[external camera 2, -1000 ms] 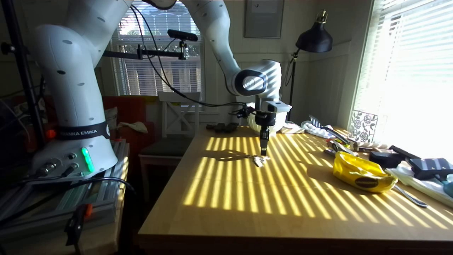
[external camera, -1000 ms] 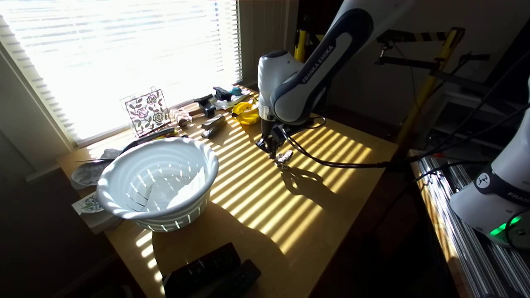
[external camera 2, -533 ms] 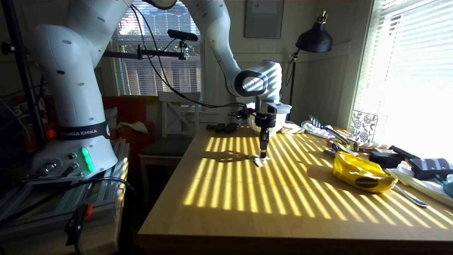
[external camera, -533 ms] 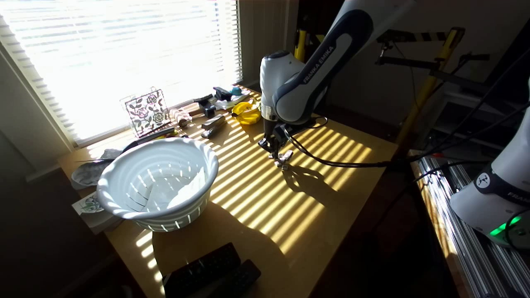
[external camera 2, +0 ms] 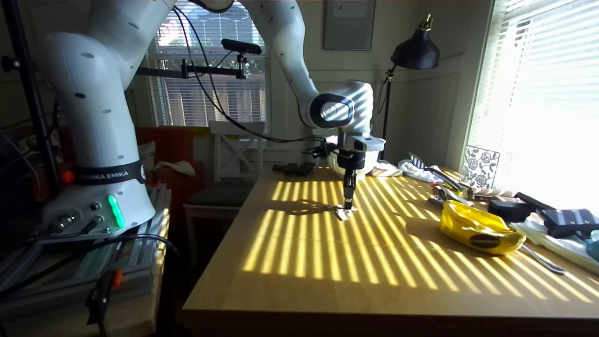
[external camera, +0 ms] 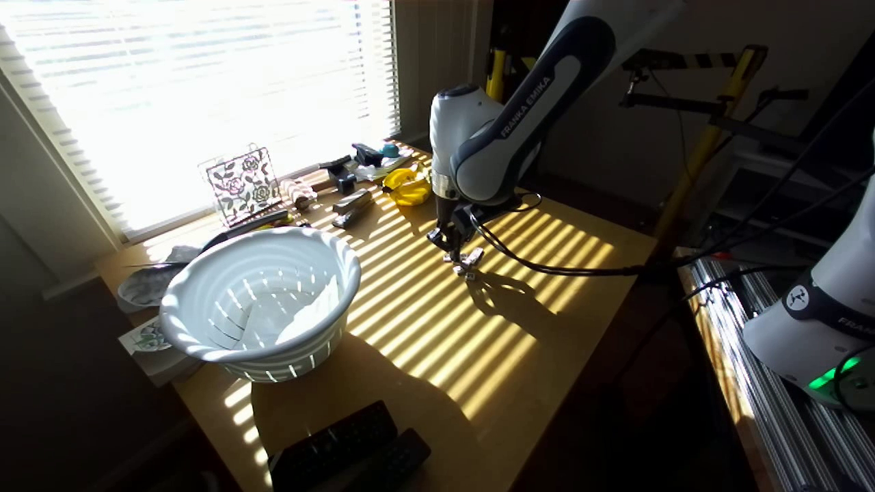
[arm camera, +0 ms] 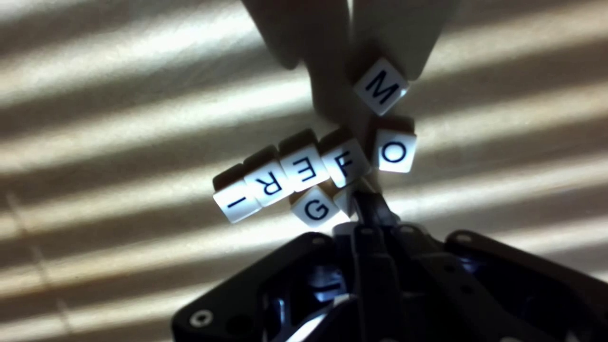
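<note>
The claw is fully closed and holds nothing. Its tips cover part of a white tile beside the G tile; contact is unclear.

White letter tiles on tabletop: I-R-E-F row, G tile, O tile, M tile, face up; another tile partly hidden.

Exterior views share tabletop; wrist view close, downward.

White basket stands upright; black lamp faces downward.
</note>
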{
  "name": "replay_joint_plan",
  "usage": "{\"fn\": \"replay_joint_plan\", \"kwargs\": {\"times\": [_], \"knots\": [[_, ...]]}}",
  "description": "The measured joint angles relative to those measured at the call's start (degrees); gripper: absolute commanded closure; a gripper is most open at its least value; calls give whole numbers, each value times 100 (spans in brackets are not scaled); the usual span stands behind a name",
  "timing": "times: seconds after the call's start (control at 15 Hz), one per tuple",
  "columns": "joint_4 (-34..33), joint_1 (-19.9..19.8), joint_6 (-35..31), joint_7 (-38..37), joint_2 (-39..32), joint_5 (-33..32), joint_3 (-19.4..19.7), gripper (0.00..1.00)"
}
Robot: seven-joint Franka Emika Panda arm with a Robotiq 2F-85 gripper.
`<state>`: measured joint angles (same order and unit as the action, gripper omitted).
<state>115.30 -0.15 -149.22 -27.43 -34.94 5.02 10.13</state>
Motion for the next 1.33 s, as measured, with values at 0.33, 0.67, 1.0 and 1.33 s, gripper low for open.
{"fn": "replay_joint_plan", "kwargs": {"times": [0.33, 0.67, 1.0, 1.33], "knots": [[1, 0, 0, -4, 0, 51, -7, 100], [1, -1, 0, -16, 3, 240, -48, 100], [-5, 8, 0, -187, 3, 393, -76, 100], [-17, 41, 0, -448, -1, 445, -112, 100]]}}
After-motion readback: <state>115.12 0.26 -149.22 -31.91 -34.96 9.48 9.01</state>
